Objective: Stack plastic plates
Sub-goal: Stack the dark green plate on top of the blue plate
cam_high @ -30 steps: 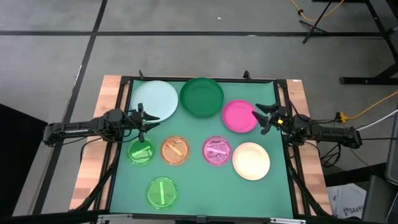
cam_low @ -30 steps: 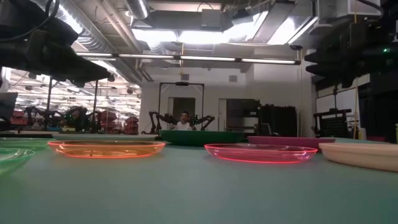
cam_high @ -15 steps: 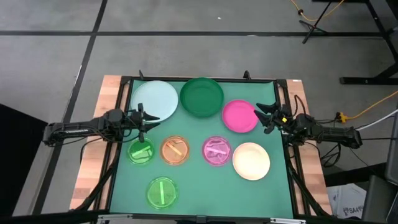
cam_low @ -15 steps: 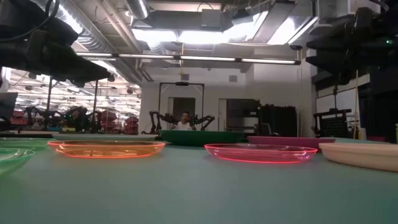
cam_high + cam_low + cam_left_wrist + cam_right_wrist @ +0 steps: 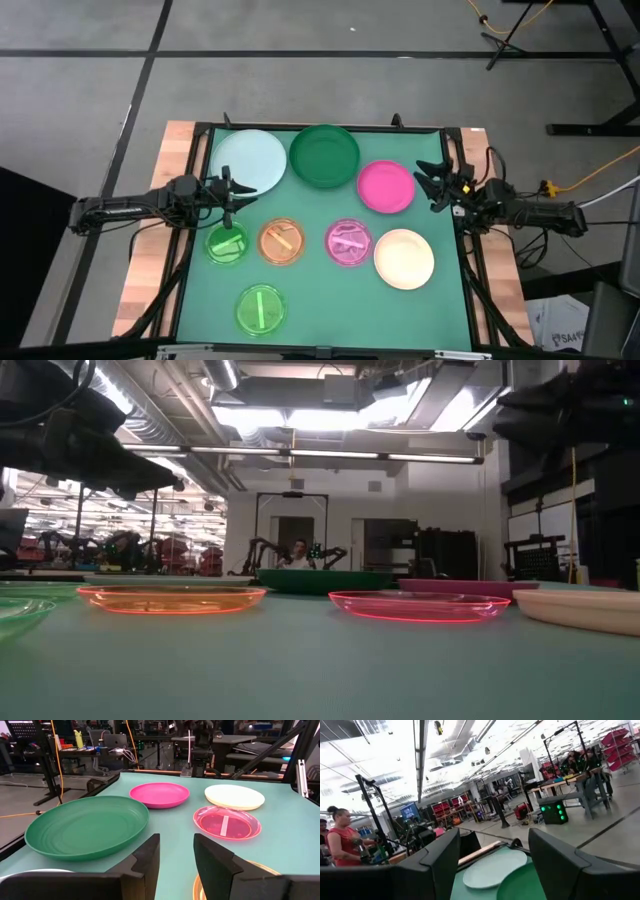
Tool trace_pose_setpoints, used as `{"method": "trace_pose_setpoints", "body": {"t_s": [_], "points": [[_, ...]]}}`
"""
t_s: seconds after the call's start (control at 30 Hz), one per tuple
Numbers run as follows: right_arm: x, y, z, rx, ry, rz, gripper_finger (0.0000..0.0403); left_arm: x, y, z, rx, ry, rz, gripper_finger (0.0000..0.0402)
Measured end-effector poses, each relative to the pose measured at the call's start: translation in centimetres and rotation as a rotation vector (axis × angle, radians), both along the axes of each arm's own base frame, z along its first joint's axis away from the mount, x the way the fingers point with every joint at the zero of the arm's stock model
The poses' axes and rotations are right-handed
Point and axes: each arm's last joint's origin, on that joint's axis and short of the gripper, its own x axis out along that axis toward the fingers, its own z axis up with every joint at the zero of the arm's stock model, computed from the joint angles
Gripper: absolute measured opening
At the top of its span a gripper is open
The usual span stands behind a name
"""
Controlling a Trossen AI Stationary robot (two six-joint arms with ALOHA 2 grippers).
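Nothing stacked yet: all eight plates lie singly on my green surface (image 5: 440,300).

From above, my right pincer (image 5: 437,186), fingers apart and empty, hangs just beside the round magenta plastic plate (image 5: 386,186), the cream plate (image 5: 404,258) nearer my arm's base; my left pincer (image 5: 228,190), narrowly apart and empty, waits between the pale blue plate (image 5: 248,160) and a small translucent green plate (image 5: 227,243). The dark green plate (image 5: 324,154), orange plate (image 5: 282,241), pink plate (image 5: 349,242) and second green plate (image 5: 259,309) sit apart. At table level, the plates rest flat. My left wrist looks ahead past both fingers (image 5: 212,865) to the dark green plate. My right wrist shows spread fingers (image 5: 552,857) and a person (image 5: 346,840) beyond. I judge every stacking step remains.
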Motion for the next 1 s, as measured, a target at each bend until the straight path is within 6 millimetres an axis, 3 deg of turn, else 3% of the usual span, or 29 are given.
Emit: {"method": "trace_pose_setpoints", "body": {"t_s": [0.5,0.73,1.0], "points": [[6.2,-0.3,5.2,-0.110,0.306,-0.021,0.0227,0.0,0.0,0.0,0.003,0.001,0.000,0.0114],[9.7,-0.5,6.4,-0.121,0.462,-0.013,0.0227,0.0,0.0,0.0,0.003,0.001,0.000,0.0114],[13.3,-0.7,6.4,-0.150,0.568,0.005,0.0227,0.0,0.0,0.0,0.003,0.001,0.004,0.0114]]}}
